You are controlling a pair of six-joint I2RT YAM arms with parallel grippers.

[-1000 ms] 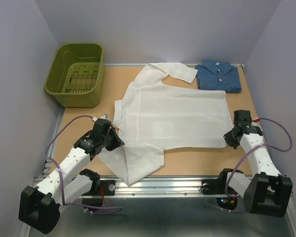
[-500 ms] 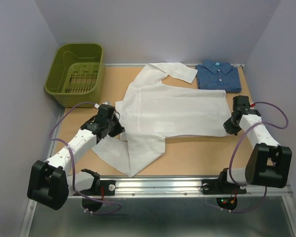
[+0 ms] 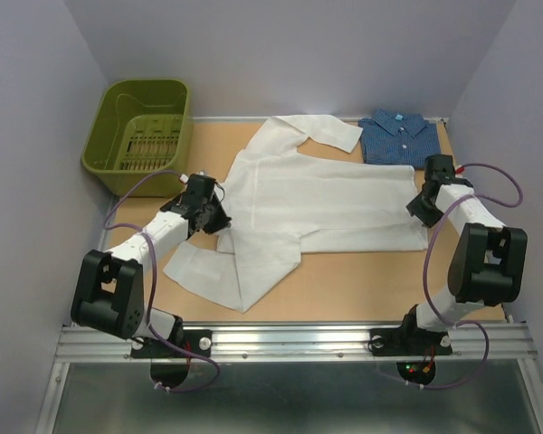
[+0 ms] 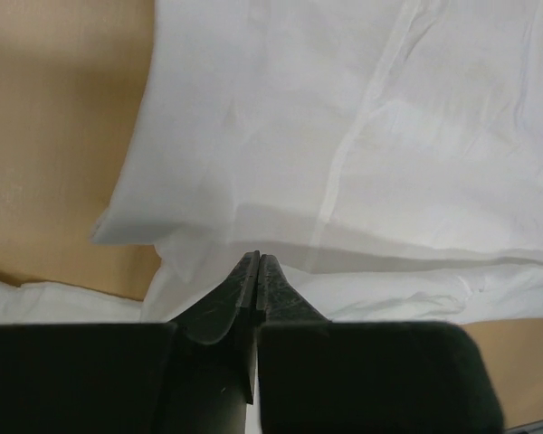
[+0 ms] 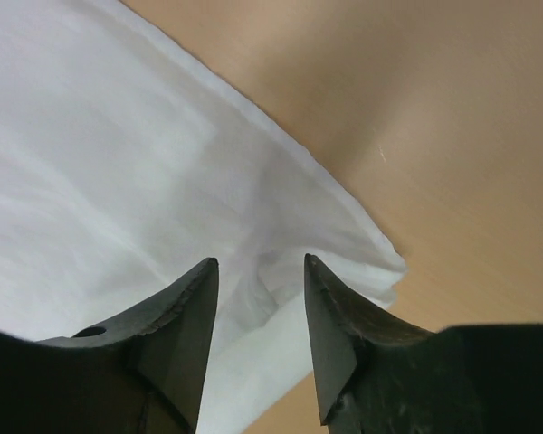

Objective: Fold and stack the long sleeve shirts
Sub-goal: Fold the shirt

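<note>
The white long sleeve shirt [image 3: 317, 194] lies spread across the middle of the table, its near edge doubled back over the body. My left gripper [image 3: 217, 217] is at the shirt's left edge, shut on a pinch of the white cloth [image 4: 389, 136], which rises to the closed fingertips [image 4: 258, 258]. My right gripper [image 3: 417, 211] is at the shirt's right hem, jaws open, with a loose pucker of white cloth [image 5: 253, 262] between the fingers. The dark blue shirt [image 3: 400, 140] lies folded at the back right corner.
A green plastic basket [image 3: 140, 136] stands at the back left. One white sleeve [image 3: 204, 271] trails toward the near left of the tan table [image 3: 371, 285], and another sleeve [image 3: 321, 129] reaches toward the blue shirt. Purple walls close in both sides.
Both arms have swung away from the near edge toward the back, carrying the shirt's near edge up over its body. The right gripper has opened and let go of the hem.
</note>
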